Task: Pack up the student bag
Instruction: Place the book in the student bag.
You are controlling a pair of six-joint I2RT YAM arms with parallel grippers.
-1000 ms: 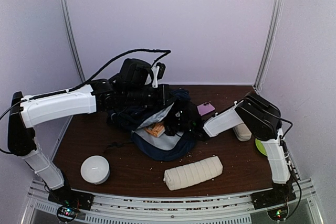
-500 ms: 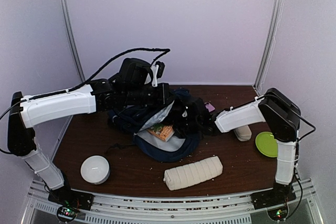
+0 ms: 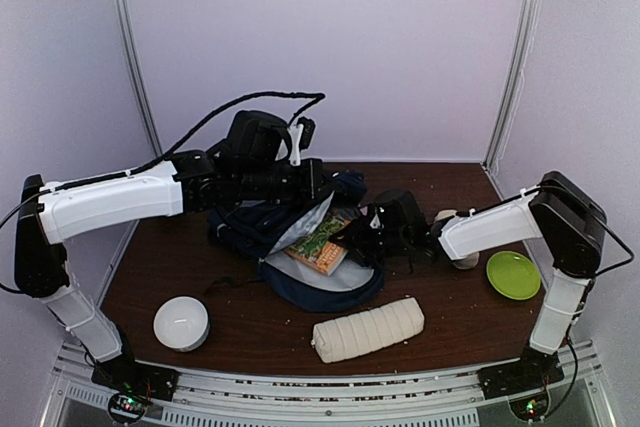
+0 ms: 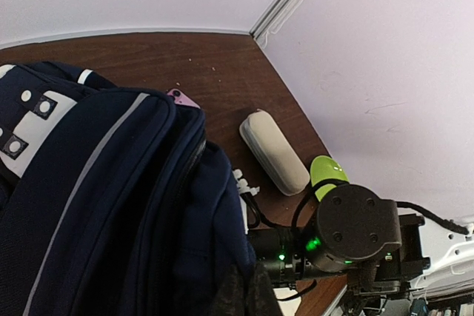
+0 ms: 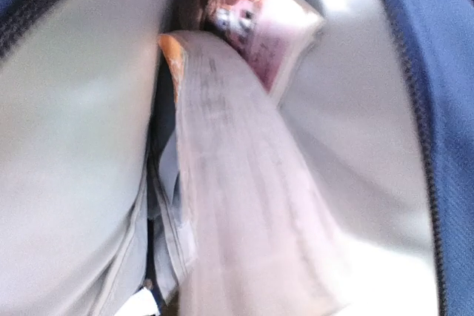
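Observation:
The student bag (image 3: 300,285) lies open mid-table, navy with grey lining (image 5: 67,146). My left gripper (image 3: 312,184) is shut on the fabric at the bag's upper rim and holds it up. In the left wrist view the navy bag (image 4: 111,183) fills the left side and folds down between the fingers at the bottom edge. A book (image 3: 322,243) with an orange-green cover sticks slantwise out of the opening. My right gripper (image 3: 368,234) sits at the book's right end. The right wrist view shows the book's blurred page edge (image 5: 244,205), with no fingers visible.
A white ribbed pouch (image 3: 368,328) lies in front of the bag, and a white round container (image 3: 181,323) at front left. A green plate (image 3: 513,274) and a beige case (image 4: 274,152) sit to the right by the right arm (image 4: 348,231). A pink item (image 4: 184,98) lies behind the bag.
The right arm has drawn back to the right. The book now shows more and lies further out of the bag's mouth. The left arm has stayed where it was.

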